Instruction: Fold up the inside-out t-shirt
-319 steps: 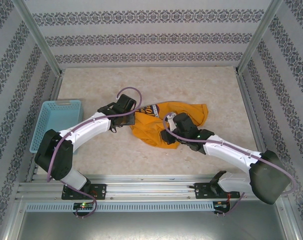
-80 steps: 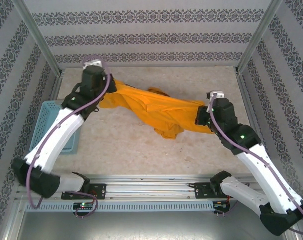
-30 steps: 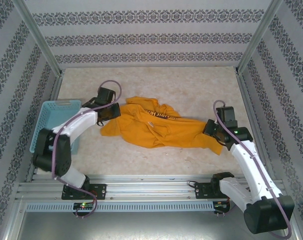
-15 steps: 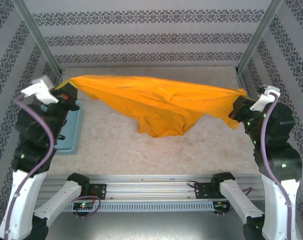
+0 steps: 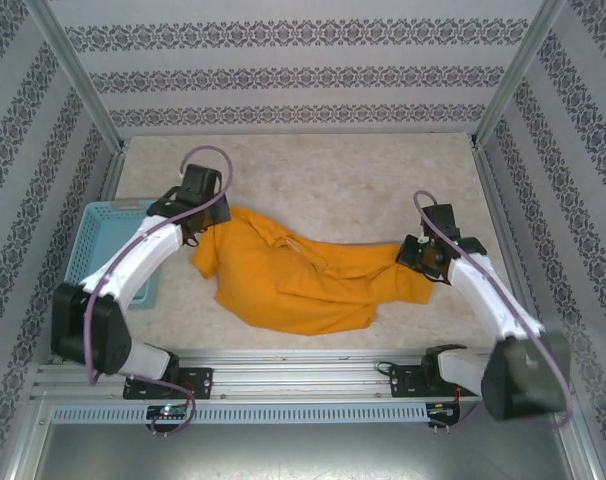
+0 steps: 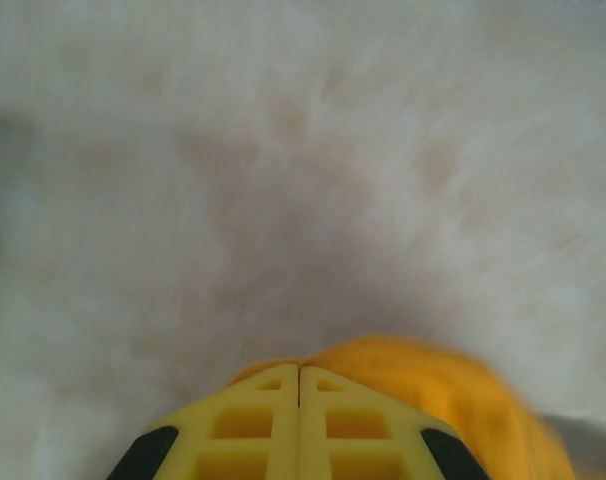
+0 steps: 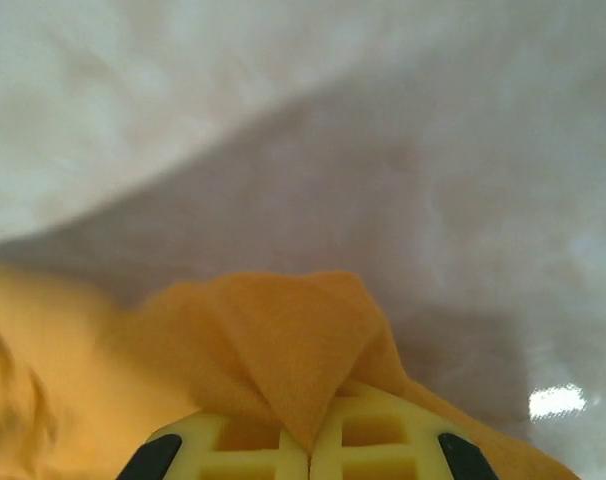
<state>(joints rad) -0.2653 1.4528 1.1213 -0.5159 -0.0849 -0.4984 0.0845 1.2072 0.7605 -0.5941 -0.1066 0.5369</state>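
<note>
We see the inside-out t-shirt (image 5: 303,290) lying rumpled on the bench (image 5: 343,175). It is spread from left to right across the near half, closer to the near edge than to the far one. Only plain orange cloth faces up, with a bunched ridge running through its middle.

The left hand (image 5: 197,230) sits at the shirt's left end. In the left wrist view its yellow fingers (image 6: 251,430) are pressed together, and orange cloth comes out right at their tips, so we take it to be pinching the shirt.

The right hand (image 5: 424,262) is at the shirt's right end. In the right wrist view its fingers are also pressed together, with a fold of orange cloth nipped between them and draped over their tips.

A blue basket (image 5: 123,207) stands at the bench's left edge, partly under the left arm and apart from the shirt.
</note>
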